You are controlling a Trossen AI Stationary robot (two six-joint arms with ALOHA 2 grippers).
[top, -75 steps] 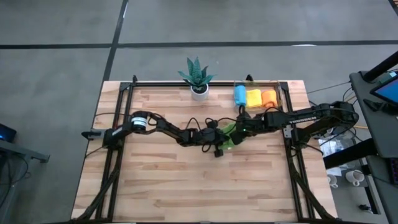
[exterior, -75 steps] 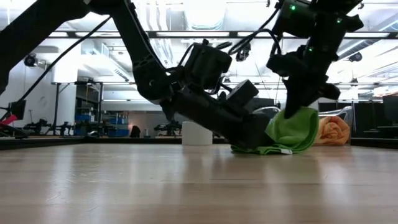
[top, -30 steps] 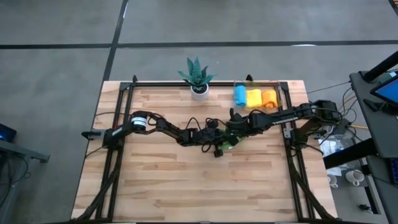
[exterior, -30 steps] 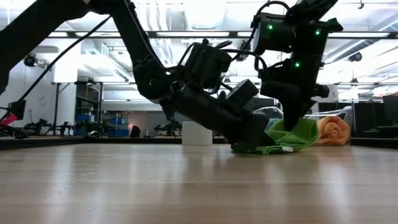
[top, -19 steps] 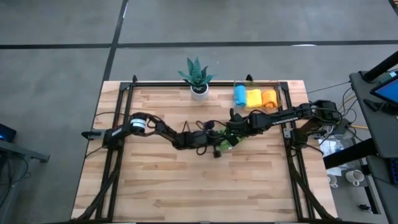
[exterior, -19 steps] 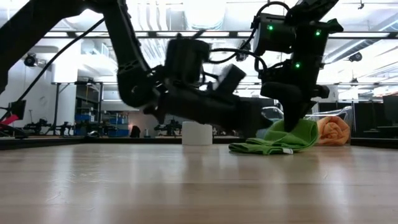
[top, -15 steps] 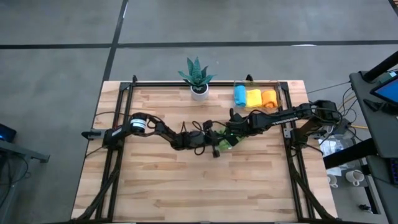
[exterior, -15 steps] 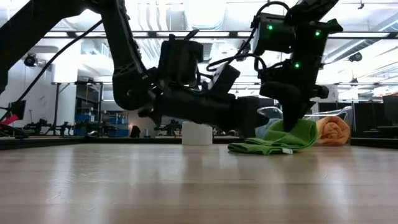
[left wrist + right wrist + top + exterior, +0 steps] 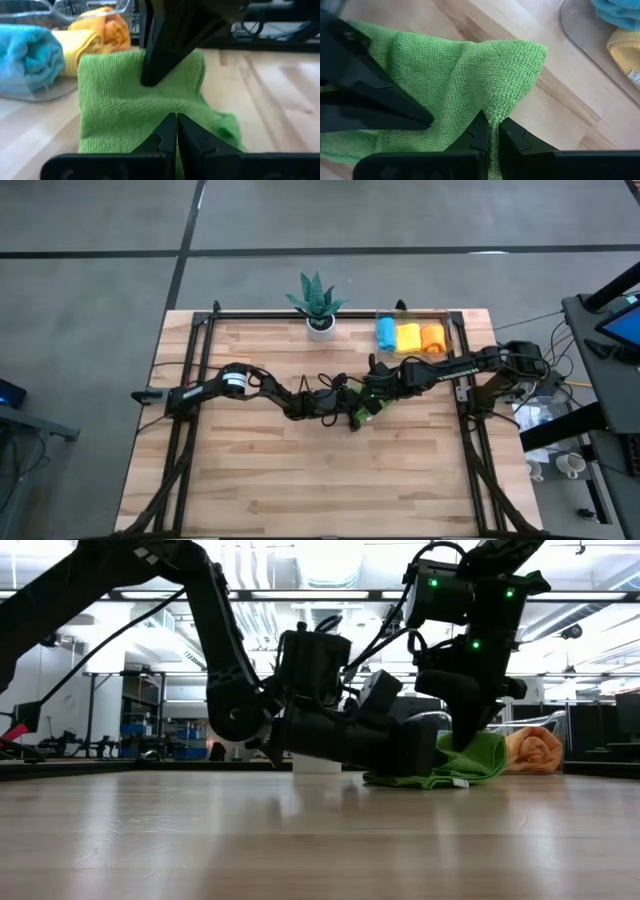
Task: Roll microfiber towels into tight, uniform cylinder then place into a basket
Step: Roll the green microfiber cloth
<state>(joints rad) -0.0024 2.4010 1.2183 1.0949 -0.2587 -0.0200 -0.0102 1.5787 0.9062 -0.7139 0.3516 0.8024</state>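
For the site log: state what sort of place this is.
Probably a robotics lab or workshop: a wooden table on a bare concrete floor, ceiling strip lights overhead, and equipment racks behind.

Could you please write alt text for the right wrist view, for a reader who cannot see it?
The right gripper is shut on a fold of the green towel, which lies bunched on the wooden table. The left gripper reaches over the cloth, and the clear basket holds blue and yellow rolls nearby.
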